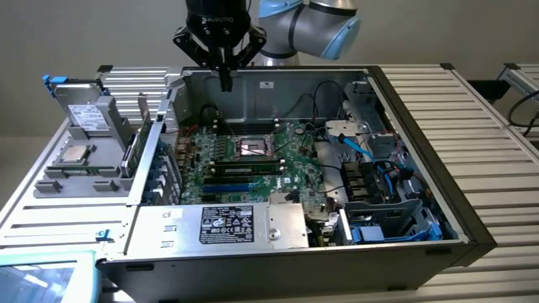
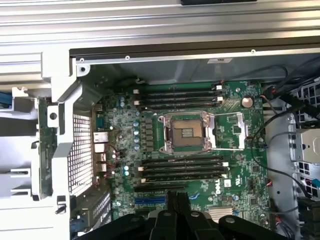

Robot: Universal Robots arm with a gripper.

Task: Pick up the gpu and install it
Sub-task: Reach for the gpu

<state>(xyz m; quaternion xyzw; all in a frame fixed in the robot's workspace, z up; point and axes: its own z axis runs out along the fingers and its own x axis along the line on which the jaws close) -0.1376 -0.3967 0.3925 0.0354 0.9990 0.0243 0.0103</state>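
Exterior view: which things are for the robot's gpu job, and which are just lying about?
For the job: gripper, shut and empty over the open case; green card upright in the side rack, probably the gpu; motherboard.
Just lying about: power supply; blue cables; processor chip on the rack.

gripper (image 2: 178,196): body cut off at edge | power supply label (image 1: 226,225): print unreadable

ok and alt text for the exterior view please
The robot's hand, shut and holding nothing, hangs over the far side of an open computer case with its green motherboard exposed. A grey rack of parts stands beside the case at the exterior view's left.
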